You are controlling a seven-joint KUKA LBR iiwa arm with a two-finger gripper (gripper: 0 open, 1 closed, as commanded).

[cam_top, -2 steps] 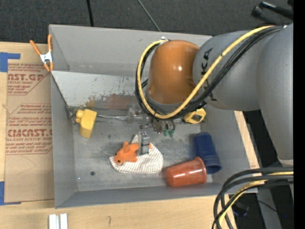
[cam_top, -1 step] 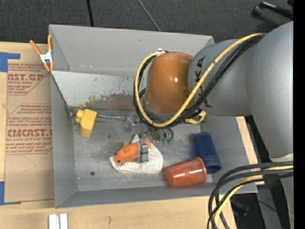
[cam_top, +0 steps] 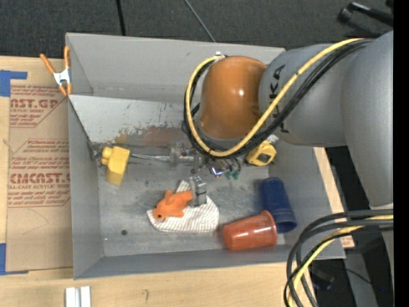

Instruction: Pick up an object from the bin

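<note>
So the end effector hangs right beside the small orange plastic toy, which lies on a white woven rag mid-front in the grey metal bin. Can't tell how open it is or if it's got anything. I'd centre on the toy and avoid snagging the rag.

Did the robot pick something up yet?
Not yet. Done: the gripper is low in the bin, right beside the orange toy on the white cloth. In hand: nothing looks lifted; the toy lies on the cloth. Left: gripping a thing and raising it out.
</note>
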